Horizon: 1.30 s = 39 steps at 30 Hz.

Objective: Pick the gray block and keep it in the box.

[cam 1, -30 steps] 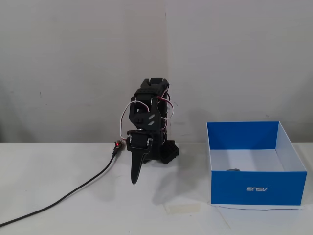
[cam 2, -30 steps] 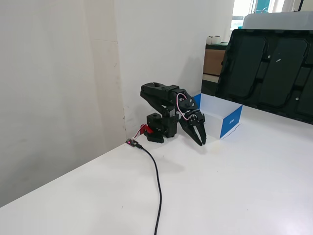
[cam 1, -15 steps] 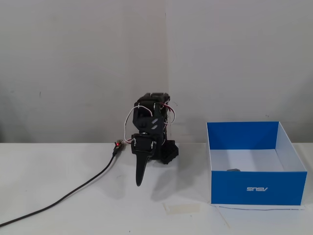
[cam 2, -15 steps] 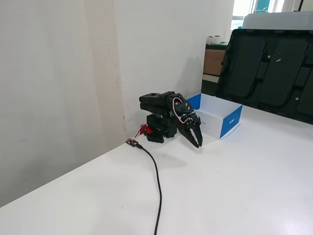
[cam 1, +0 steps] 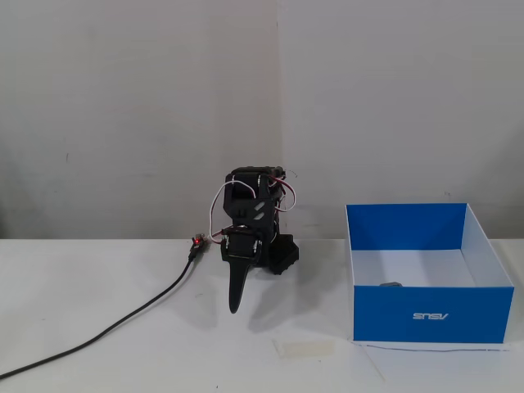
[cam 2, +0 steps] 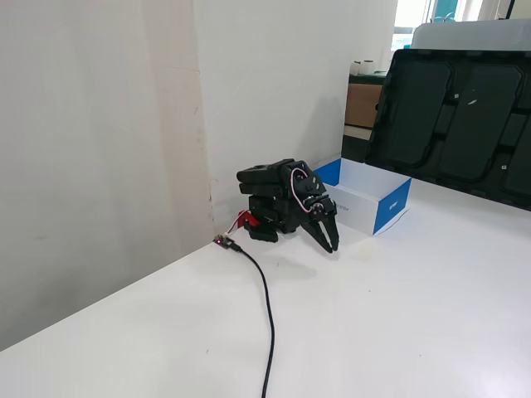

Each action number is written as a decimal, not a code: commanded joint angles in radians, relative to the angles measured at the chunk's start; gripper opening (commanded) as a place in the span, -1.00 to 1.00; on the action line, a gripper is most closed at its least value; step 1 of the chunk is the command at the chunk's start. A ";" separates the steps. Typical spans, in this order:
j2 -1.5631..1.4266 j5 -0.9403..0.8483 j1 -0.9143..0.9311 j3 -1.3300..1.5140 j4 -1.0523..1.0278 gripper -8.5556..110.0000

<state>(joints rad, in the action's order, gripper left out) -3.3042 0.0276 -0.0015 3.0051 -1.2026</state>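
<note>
In a fixed view the block [cam 1: 390,285] lies inside the box [cam 1: 431,314], lower right of frame; the hand [cam 1: 234,307], fingers together and empty, hangs left of it.

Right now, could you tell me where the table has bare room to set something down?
Open: the front stretch right of the black cable, before the box. Also left of the cable. Crowded: around the gripper, the tape strip and the box.
</note>
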 commanded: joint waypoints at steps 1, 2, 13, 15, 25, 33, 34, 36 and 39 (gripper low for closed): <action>-0.123 0.012 0.003 0.011 0.003 -0.85; -0.123 0.012 0.005 0.012 0.003 -0.85; -0.123 0.012 -0.008 0.012 0.003 -0.85; -0.124 0.012 -0.008 0.012 0.003 -0.85; -0.124 0.012 -0.014 0.012 0.003 -0.85; -0.124 0.012 -0.014 0.012 0.003 -0.85; -0.124 0.012 -0.014 0.012 0.003 -0.85; -0.124 0.012 -0.014 0.012 0.003 -0.85; -0.124 0.012 -0.014 0.012 0.003 -0.85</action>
<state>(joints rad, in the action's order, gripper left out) -3.3042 0.0276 -0.0031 3.0097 -1.2026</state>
